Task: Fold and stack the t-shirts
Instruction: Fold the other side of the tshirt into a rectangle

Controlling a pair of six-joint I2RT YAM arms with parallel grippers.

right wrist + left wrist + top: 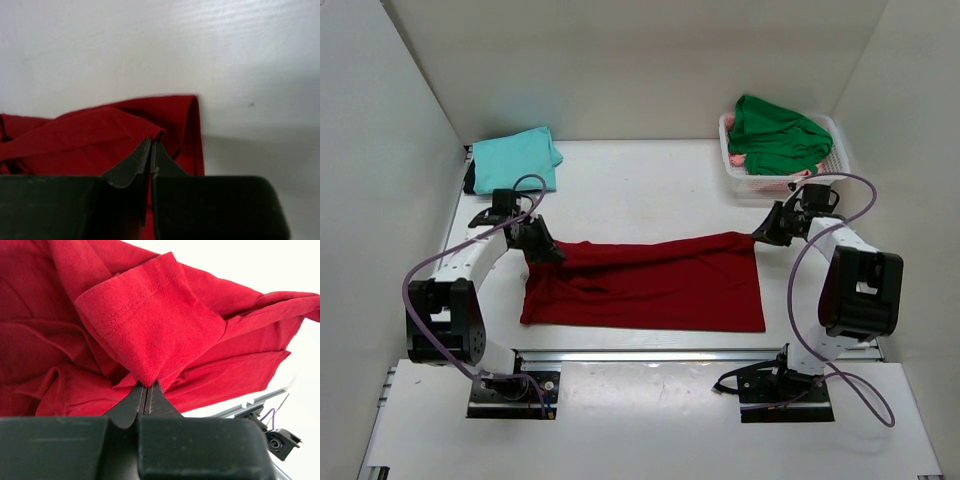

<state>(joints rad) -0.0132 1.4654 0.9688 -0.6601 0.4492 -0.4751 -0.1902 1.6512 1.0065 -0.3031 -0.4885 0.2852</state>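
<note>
Spanning the middle of the table (650, 190), the dark red t-shirt (650, 285) has its far edge lifted at both corners. Your left gripper (546, 251) and right gripper (761, 237) each have jaws clamped on a thin pinch of cloth. Pull unevenly and a corner could slip free, spoiling the fold. The white basket (748, 185) at far right holds the bright green t-shirt (775, 135); the light teal t-shirt (515, 160) lies far left.
</note>
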